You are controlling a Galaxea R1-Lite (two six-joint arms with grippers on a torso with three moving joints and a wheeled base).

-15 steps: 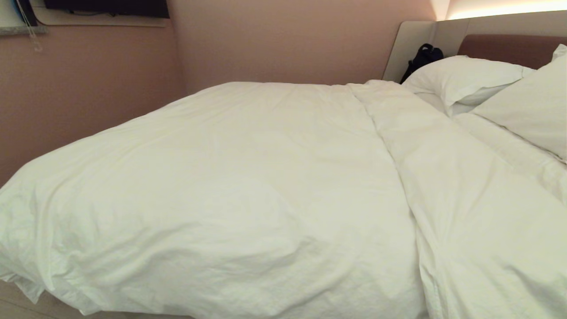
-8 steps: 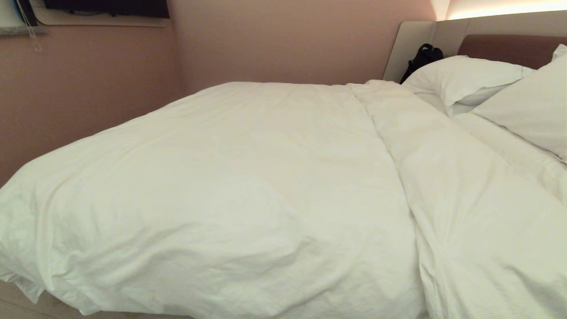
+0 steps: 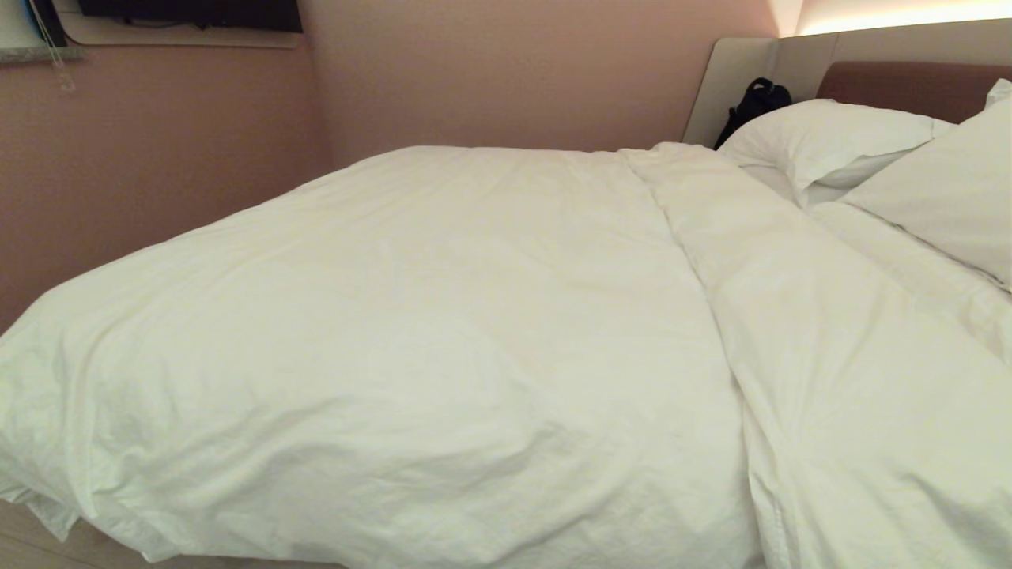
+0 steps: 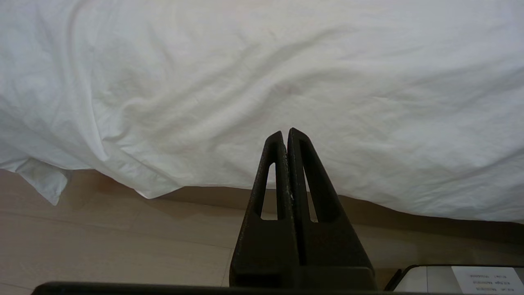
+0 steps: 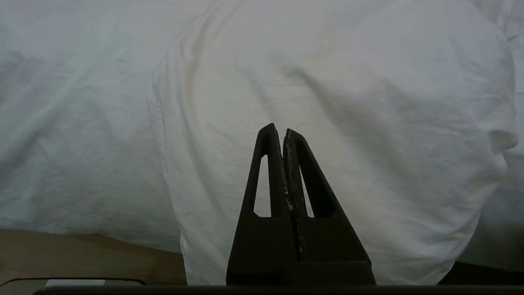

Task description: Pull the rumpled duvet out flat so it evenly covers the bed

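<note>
The big white duvet (image 3: 411, 348) lies puffed up across the bed (image 3: 909, 87), straight ahead at twelve o'clock from both the left gripper (image 4: 285, 133) and the right gripper (image 5: 278, 130), which are closed tight and hold nothing, the right one looking nearer.

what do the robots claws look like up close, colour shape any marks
Both look alike: matte black, each with two long fingers tapering to a narrow tip, and a slim cut-out slot through each finger. The left claw looks fairly clean, with only a few pale specks along its inner edge. The right claw has whitish scuffing down the seam where its fingers meet. No cables or lettering show on either.
</note>
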